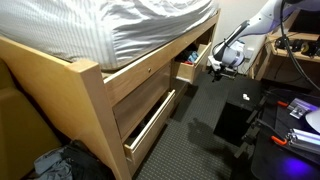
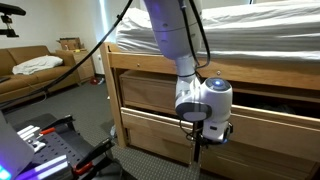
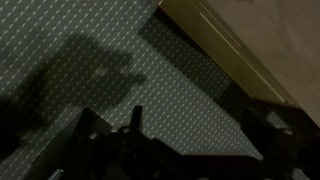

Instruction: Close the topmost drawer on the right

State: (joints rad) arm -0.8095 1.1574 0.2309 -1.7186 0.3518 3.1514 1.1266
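Observation:
In an exterior view the wooden bed frame (image 1: 95, 85) has a top drawer (image 1: 187, 68) pulled out near the far end. My gripper (image 1: 214, 66) hangs just in front of that drawer's face, apart from it by a small gap. In an exterior view the gripper (image 2: 205, 138) points down in front of the drawer fronts (image 2: 150, 92). In the wrist view the gripper (image 3: 200, 130) is dark; its two fingers stand apart with only carpet between them, holding nothing. A light wooden edge (image 3: 235, 45) crosses the upper right.
A lower drawer (image 1: 150, 120) nearer the camera is also pulled out. A striped mattress (image 1: 120, 25) lies on the frame. Dark equipment and cables (image 1: 295, 115) sit on the carpet (image 1: 200, 140) opposite the bed. A couch (image 2: 30, 70) stands further off.

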